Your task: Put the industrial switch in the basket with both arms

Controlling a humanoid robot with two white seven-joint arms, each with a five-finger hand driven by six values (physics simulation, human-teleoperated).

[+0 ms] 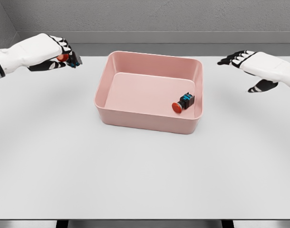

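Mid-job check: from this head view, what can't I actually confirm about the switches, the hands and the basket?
- Switch in the left hand: only a red cap and a dark bit show; fingers cover the rest.
- Right hand: palm side faces away, arm cut by the frame edge.
- Basket: near wall hides the floor strip behind it.
- Switch in basket: too small to read detail.

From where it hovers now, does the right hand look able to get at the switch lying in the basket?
Probably yes. The right hand is open and holds nothing, and the switch lies uncovered by the near right wall of the open-topped pink basket; only that wall must be cleared.
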